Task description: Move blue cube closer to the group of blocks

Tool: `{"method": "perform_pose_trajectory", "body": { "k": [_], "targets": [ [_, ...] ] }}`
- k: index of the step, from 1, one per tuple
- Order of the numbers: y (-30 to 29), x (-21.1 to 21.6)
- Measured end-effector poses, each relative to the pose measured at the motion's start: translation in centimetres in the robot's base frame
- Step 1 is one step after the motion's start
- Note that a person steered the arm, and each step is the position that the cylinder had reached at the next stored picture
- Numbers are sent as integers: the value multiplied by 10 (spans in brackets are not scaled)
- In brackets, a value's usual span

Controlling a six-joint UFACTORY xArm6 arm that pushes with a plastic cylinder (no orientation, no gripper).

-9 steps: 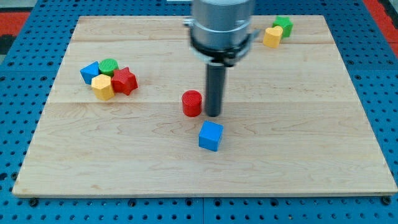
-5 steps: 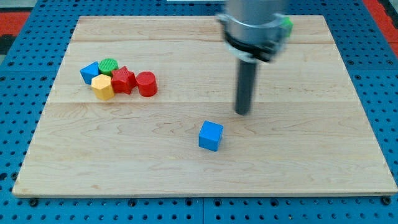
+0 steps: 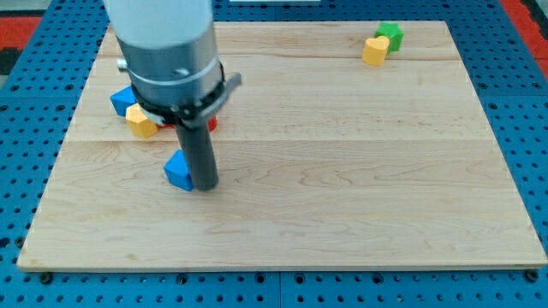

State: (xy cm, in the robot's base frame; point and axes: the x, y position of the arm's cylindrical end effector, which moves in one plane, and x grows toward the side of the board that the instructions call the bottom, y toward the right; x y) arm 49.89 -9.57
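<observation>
The blue cube (image 3: 178, 170) lies on the wooden board (image 3: 342, 171), left of centre, a short way below the group of blocks. My tip (image 3: 204, 185) touches the cube's right side. The group sits at the upper left: a blue block (image 3: 121, 99), a yellow hexagonal block (image 3: 141, 121) and a red block (image 3: 211, 123) show; the arm's body hides the rest of the group.
A yellow heart-shaped block (image 3: 374, 50) and a green block (image 3: 391, 35) sit together at the board's upper right. The board's edges drop to a blue pegboard surface (image 3: 531, 128) all around.
The blue cube has moved left from the board's middle to just below the group. My tip swung from the cube's upper right to its right side. The arm now covers part of the group.
</observation>
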Motion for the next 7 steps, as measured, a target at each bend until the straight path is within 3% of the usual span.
{"method": "perform_pose_trajectory", "body": {
  "k": [1,3,4,5,7],
  "targets": [
    [-13,-44],
    [21,31],
    [-54,-6],
    [-82,-39],
    [-81,-24]
  ]
}}
